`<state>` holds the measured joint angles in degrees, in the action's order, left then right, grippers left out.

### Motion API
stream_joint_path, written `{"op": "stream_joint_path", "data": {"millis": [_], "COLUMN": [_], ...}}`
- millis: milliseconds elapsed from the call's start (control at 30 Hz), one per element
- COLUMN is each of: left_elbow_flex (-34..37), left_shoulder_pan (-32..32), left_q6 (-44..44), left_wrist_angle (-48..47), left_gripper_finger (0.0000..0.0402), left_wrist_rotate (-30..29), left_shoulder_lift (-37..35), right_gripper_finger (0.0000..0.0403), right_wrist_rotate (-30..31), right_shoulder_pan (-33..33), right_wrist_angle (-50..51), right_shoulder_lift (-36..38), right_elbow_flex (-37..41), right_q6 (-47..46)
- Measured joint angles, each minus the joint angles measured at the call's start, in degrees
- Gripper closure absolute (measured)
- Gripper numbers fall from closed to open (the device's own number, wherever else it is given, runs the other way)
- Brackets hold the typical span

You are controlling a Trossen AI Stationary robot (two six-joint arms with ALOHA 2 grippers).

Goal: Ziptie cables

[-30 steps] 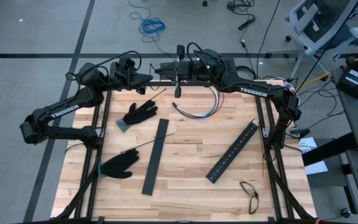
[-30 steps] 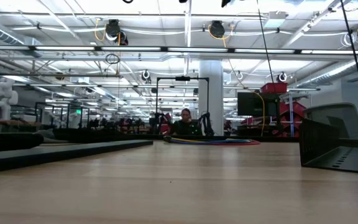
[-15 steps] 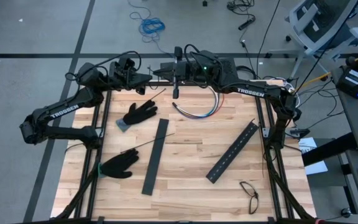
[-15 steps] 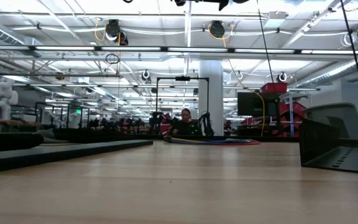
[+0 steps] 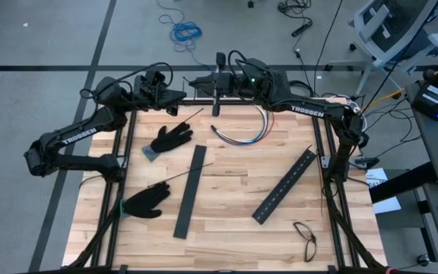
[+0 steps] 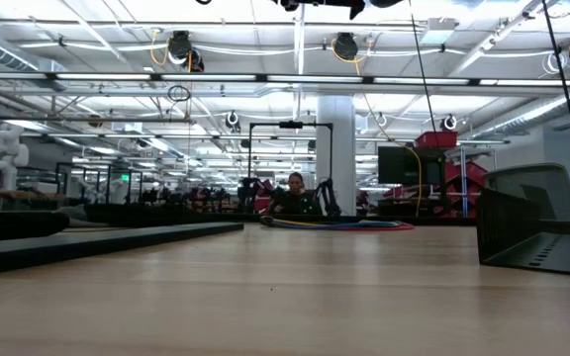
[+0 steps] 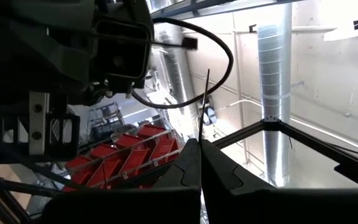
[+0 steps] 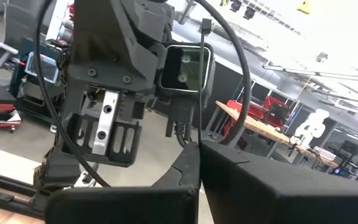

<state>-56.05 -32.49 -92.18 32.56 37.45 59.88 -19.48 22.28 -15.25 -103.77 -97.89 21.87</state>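
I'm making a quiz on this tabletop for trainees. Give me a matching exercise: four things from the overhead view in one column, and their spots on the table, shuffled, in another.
Things:
1. cables
2. glasses
3. lower glove
4. right bar

Places:
A. near corner on the right arm's side
B. far edge, curved under the right arm
C. left arm's side, near half of the table
D. lying diagonally, right half of the table

Pairs: 1-B, 2-A, 3-C, 4-D
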Motion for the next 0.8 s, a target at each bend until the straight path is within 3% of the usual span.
{"op": "stream_joint_path", "data": {"millis": [433, 800], "left_elbow_flex": [0.0, 0.0], "left_shoulder_pan": [-0.1, -0.1], "left_q6": [0.1, 0.0], "left_wrist_angle": [0.1, 0.5], "left_gripper_finger": [0.0401, 0.0401], "left_wrist_rotate": [0.4, 0.4], "left_shoulder_lift": [0.0, 0.0], "right_gripper_finger": [0.0403, 0.0403], "right_wrist_rotate": [-0.4, 0.0], "right_shoulder_pan": [-0.2, -1.0], "right_wrist_angle": [3.5, -0.2], "right_shoulder_lift": [1.6, 1.4], "right_elbow_flex": [0.0, 0.0], "right_q6": [-1.9, -1.7]}}
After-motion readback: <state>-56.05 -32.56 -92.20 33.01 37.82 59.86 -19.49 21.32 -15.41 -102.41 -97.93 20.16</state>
